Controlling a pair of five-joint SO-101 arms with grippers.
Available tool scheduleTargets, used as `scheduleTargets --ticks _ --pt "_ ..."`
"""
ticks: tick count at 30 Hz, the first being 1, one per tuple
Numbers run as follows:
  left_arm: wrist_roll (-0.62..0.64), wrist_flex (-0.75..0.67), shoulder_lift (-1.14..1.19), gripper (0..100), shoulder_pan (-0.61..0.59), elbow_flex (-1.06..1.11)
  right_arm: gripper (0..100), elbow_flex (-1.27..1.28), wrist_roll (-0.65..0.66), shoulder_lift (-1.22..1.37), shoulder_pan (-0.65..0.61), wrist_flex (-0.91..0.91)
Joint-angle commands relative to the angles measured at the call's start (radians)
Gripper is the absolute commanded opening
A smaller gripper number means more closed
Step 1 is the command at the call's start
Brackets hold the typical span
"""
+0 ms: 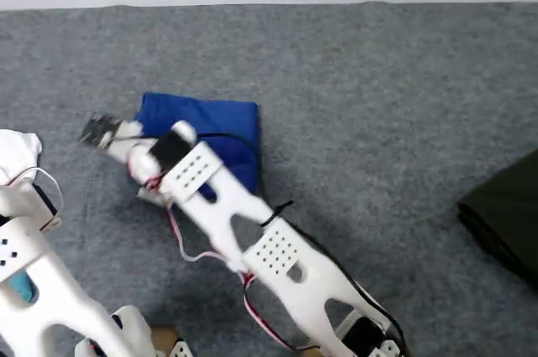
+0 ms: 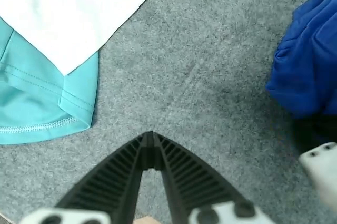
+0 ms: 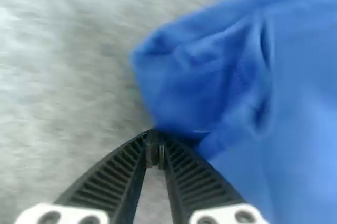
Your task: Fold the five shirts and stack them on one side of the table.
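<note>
Right gripper pinches the blue shirt by its near corner; left gripper, closed and empty, hangs nearby.

At the right edge of the high view a dark shirt is cut off, its full shape out of frame. At the left edge a white shirt shows just a corner. The right arm lies across the blue shirt and hides its lower left part; the arm's base runs off the bottom edge. In the left wrist view a teal shirt lies partly hidden under the white one, both running out of frame. In the right wrist view the blue shirt and the grey table cover are blurred; how much cloth the closed tips of the right gripper catch cannot be told.
</note>
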Motion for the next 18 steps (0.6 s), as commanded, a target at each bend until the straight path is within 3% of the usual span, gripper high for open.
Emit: scheduleTargets --ticks 1,6,18 --pt "-0.011 -0.018 -0.017 0 -0.002 -0.002 1.0 -0.049 0.006 -0.145 -0.039 0.033" --pt "-0.011 -0.018 -0.015 0 0.0 -0.002 1.0 -0.051 0.008 -0.228 -0.031 0.033" --pt "-0.011 -0.017 -0.017 0 0.0 -0.001 1.0 -0.043 0.005 -0.252 0.208 0.036"
